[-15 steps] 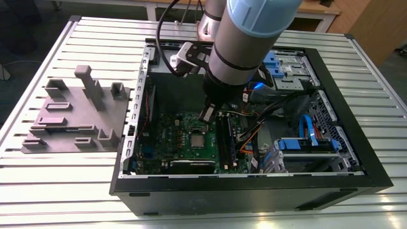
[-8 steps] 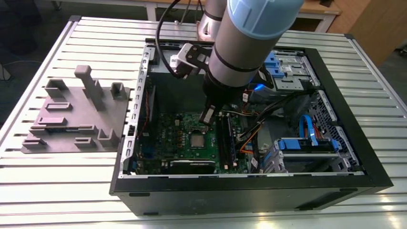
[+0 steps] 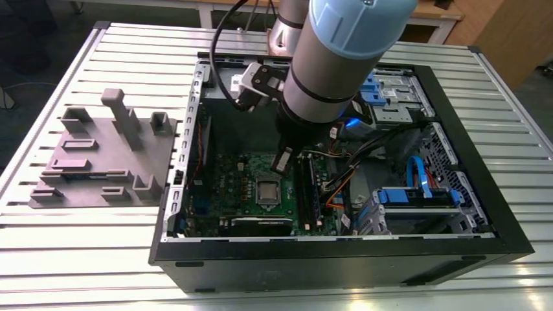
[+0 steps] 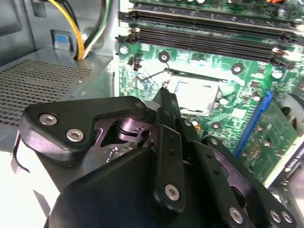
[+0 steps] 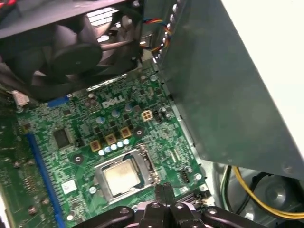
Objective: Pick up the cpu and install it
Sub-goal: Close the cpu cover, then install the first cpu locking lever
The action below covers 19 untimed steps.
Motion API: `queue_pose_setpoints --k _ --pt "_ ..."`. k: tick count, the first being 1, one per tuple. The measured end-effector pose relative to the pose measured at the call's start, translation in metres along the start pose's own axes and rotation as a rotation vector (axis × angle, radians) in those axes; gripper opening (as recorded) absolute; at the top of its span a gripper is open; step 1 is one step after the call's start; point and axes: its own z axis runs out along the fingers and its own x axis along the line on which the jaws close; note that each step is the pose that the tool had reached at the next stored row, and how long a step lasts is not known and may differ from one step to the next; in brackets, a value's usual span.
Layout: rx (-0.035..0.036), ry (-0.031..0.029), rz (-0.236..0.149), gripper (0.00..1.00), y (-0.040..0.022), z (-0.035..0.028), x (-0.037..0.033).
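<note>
Slatted metal tabletop (image 3: pixel 52 259) carries an open black computer case (image 3: pixel 346 259) and, towards the exterior view's left, a purple-grey plastic tray (image 3: pixel 95 175) with upright blocks. Inside the case lies the green motherboard (image 3: pixel 233 175), memory slots (image 3: pixel 307 194) beside it towards the exterior view's right, and blue and orange cables (image 3: pixel 415 175) further that way. The cpu (image 3: pixel 269 190) sits flat in its socket on the motherboard, its silver-grey top visible in both wrist views (image 5: pixel 121 175) (image 4: pixel 194 95). The arm (image 3: pixel 337 58) reaches down into the case; the gripper (image 3: pixel 283 162) hangs just above the board, near the cpu and apart from it. In the second wrist view the gripper (image 4: pixel 167 97) has its fingers drawn together, holding nothing. A black fan (image 5: pixel 71 52) appears in the first wrist view.
</note>
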Motion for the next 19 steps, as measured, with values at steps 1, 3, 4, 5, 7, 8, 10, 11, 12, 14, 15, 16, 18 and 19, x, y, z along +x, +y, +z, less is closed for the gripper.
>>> queue_pose_setpoints --k 1,3,4,5,7,8,10,11,12,14,15,16,18,19 --pt "0.0 0.0002 0.0 0.11 -0.0004 -0.0002 0.0019" --pt "0.0002 0.0012 -0.002 0.11 -0.0005 -0.0005 0.0043" --pt "0.0003 0.0019 -0.003 0.11 0.0001 -0.0004 0.0053" --pt "0.0003 0.0025 -0.004 0.11 0.0014 -0.0002 0.0065" --pt "0.0002 0.0027 -0.005 0.11 0.0067 0.0009 0.0098" --pt "0.0002 0.0028 -0.006 0.11 0.0091 0.0013 0.0113" --pt "0.0002 0.0031 -0.007 0.11 0.0112 0.0015 0.0137" --pt "0.0001 0.0033 -0.007 0.11 0.0111 0.0014 0.0148" --pt "0.0003 0.0037 -0.007 0.11 0.0111 0.0013 0.0158" --pt "0.0013 0.0059 -0.007 0.11 0.0116 0.0012 0.017" --pt "0.0014 0.0062 -0.007 0.11 0.0117 0.0012 0.0171" --pt "0.0014 0.0062 -0.007 0.11 0.0117 0.0012 0.0171" --pt "0.0014 0.0063 -0.007 0.11 0.0117 0.0012 0.0172" --pt "0.0014 0.0063 -0.007 0.11 0.0117 0.0012 0.0172"
